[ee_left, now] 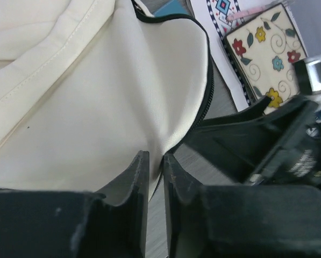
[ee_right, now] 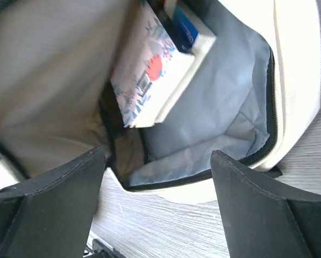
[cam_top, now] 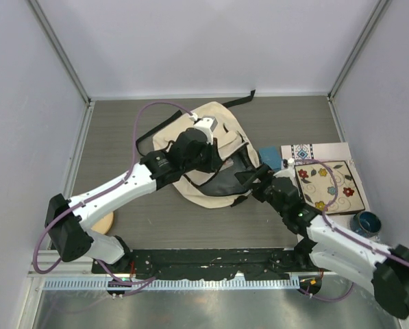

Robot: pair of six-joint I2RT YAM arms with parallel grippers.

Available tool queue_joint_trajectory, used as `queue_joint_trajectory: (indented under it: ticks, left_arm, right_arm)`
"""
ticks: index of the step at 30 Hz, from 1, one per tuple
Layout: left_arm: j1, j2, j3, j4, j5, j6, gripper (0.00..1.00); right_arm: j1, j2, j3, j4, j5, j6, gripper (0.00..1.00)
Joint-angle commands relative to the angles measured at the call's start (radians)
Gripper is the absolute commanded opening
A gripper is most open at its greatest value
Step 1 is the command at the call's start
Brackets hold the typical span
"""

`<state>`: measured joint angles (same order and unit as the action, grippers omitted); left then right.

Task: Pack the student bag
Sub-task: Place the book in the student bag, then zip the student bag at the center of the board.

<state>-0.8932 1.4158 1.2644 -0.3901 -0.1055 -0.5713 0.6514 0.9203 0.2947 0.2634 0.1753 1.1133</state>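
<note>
Student bag (cam_top: 205, 195), large cream soft-fabric backpack w/ black zips, lies mid-table, mouth open. Left gripper (ee_left: 155, 158) jaws together, pinching flap edge by zip. Right gripper (ee_right: 159, 156) jaws wide apart, empty, at opening near floral-cover book (ee_right: 149, 75) inside. Fabric likely limp, light; best held at rim by zip.

No legible text. Barcode-like patch on floral book (ee_right: 149, 75) too blurred to read.

Grey wood-grain table (cam_top: 122, 127) between plain white walls (cam_top: 211, 41)
</note>
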Motion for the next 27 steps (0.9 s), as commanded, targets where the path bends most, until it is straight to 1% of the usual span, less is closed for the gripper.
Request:
queue_joint_trajectory:
  ticks: [1, 2, 3, 5, 6, 8, 9, 10, 12, 13, 15, 16, 18, 19, 20, 22, 23, 24, 27]
  left_arm:
    - [0.005, -0.017, -0.026, 0.051, 0.053, -0.029, 0.35]
    - [0.004, -0.018, -0.031, 0.046, 0.058, -0.032, 0.45]
    - [0.005, -0.031, -0.037, 0.042, 0.066, -0.033, 0.55]
    - [0.005, -0.063, -0.071, 0.048, 0.049, -0.039, 0.66]
    - [0.005, -0.08, -0.088, 0.056, 0.018, -0.042, 0.78]
    - [0.004, -0.145, -0.129, 0.065, -0.028, -0.044, 0.9]
    - [0.005, -0.168, -0.14, 0.06, -0.054, -0.044, 0.99]
    - [0.005, -0.202, -0.149, 0.057, -0.112, -0.042, 1.0]
    - [0.016, -0.227, -0.172, 0.027, -0.17, -0.038, 1.0]
    - [0.042, -0.233, -0.174, 0.008, -0.209, -0.044, 1.0]
    - [0.08, -0.23, -0.183, -0.062, -0.233, -0.087, 1.0]
    - [0.129, -0.226, -0.191, -0.087, -0.247, -0.108, 1.0]
    - [0.189, -0.218, -0.241, -0.095, -0.208, -0.153, 1.0]
    - [0.253, -0.215, -0.262, -0.083, -0.169, -0.165, 1.0]
    - [0.285, -0.203, -0.289, -0.069, -0.095, -0.177, 1.0]
    - [0.354, -0.187, -0.351, -0.009, -0.024, -0.211, 1.0]
    - [0.368, -0.173, -0.365, 0.006, 0.019, -0.22, 0.99]
    - [0.379, -0.151, -0.375, 0.035, 0.033, -0.232, 0.98]
    - [0.398, -0.091, -0.402, 0.092, 0.076, -0.255, 0.94]
  right_arm:
    - [-0.002, -0.25, 0.03, -0.292, 0.182, -0.069, 0.84]
    - [-0.002, -0.283, 0.038, -0.317, 0.234, -0.076, 0.84]
    - [-0.004, -0.319, 0.047, -0.338, 0.253, -0.092, 0.85]
    - [-0.004, -0.376, 0.084, -0.389, 0.283, -0.115, 0.85]
    - [-0.004, -0.382, 0.115, -0.403, 0.288, -0.127, 0.85]
    - [-0.004, -0.37, 0.147, -0.414, 0.274, -0.167, 0.85]
    - [-0.004, -0.36, 0.164, -0.409, 0.239, -0.181, 0.85]
    - [-0.004, -0.345, 0.196, -0.409, 0.218, -0.213, 0.85]
    - [-0.004, -0.293, 0.237, -0.397, 0.166, -0.236, 0.85]
    - [-0.004, -0.276, 0.248, -0.388, 0.109, -0.247, 0.85]
    - [-0.002, -0.218, 0.27, -0.362, 0.063, -0.268, 0.85]
    - [-0.001, -0.201, 0.273, -0.351, 0.018, -0.271, 0.84]
    - [0.007, -0.138, 0.282, -0.323, -0.022, -0.282, 0.81]
    - [0.01, -0.117, 0.284, -0.31, -0.051, -0.282, 0.8]
    - [0.017, -0.097, 0.284, -0.293, -0.071, -0.282, 0.75]
    - [0.04, -0.019, 0.294, -0.27, -0.102, -0.279, 0.7]
    - [0.056, 0.006, 0.299, -0.241, -0.12, -0.279, 0.66]
    - [0.069, 0.064, 0.316, -0.231, -0.12, -0.28, 0.65]
    - [0.14, 0.153, 0.349, -0.219, -0.082, -0.283, 0.6]
